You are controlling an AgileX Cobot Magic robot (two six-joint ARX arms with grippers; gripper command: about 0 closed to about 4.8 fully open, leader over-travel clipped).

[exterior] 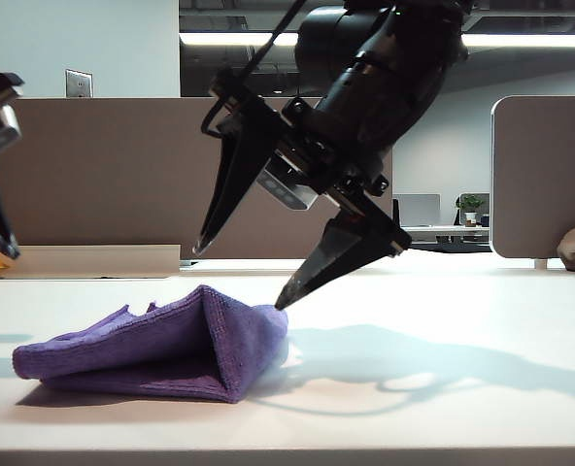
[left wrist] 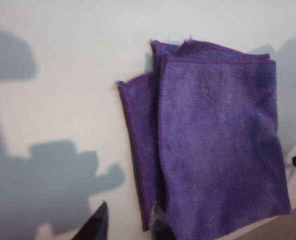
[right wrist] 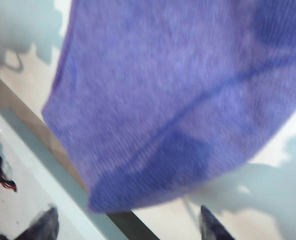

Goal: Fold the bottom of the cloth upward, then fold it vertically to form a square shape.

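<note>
Cloth point(exterior: 161, 340): purple, folded in layers, lying on the white table point(exterior: 443, 408), left of centre. Right gripper point(exterior: 241, 277): above the cloth's raised fold, jaws spread wide, nothing held. Left gripper point(left wrist: 130, 220): above the cloth's edge, jaws apart, nothing between them.

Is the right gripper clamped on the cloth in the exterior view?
No: the right gripper hangs open above the folded cloth, with only one fingertip near its raised edge and nothing between the jaws.
</note>
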